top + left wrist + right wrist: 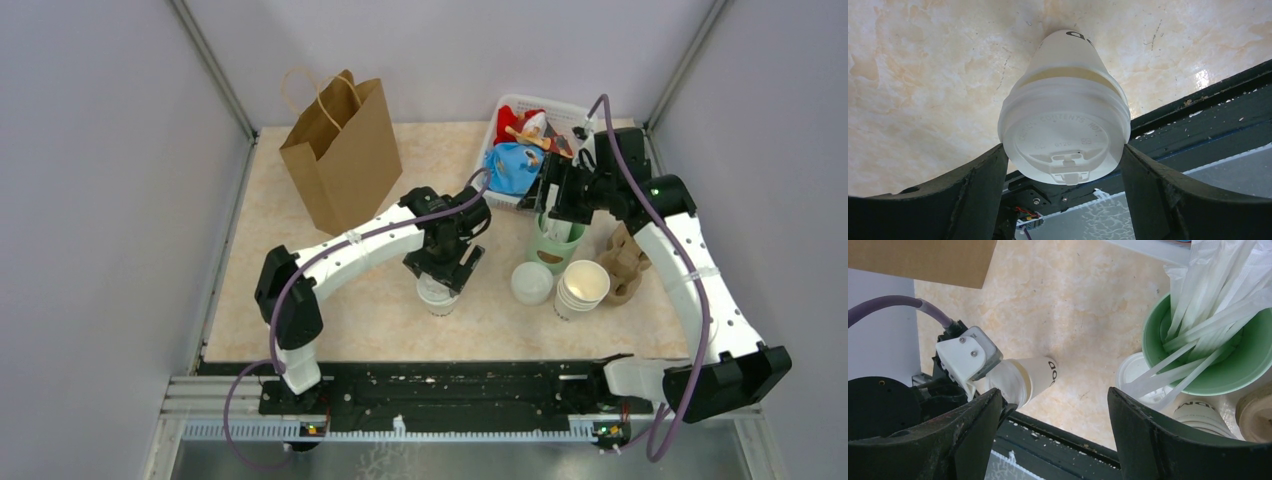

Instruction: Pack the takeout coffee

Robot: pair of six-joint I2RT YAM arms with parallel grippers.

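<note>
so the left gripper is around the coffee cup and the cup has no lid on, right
No: the coffee cup has a white lid on it, as the left wrist view shows. The left gripper is around it, as you say.

From my feed I see a beige marbled tabletop (pixel 260 200) closed in by plain pale grey walls: one on the left (pixel 100 200), one at the far side (pixel 450 50) and one on the right (pixel 770 100). Slim metal posts stand in the far left (pixel 215 70) and far right (pixel 685 65) corners. A black rail (pixel 450 385) runs along the near edge, with a silver ribbed strip (pixel 450 430) just nearer. The left wrist view shows a bright glare patch (pixel 1204 77) on the tabletop.
</note>
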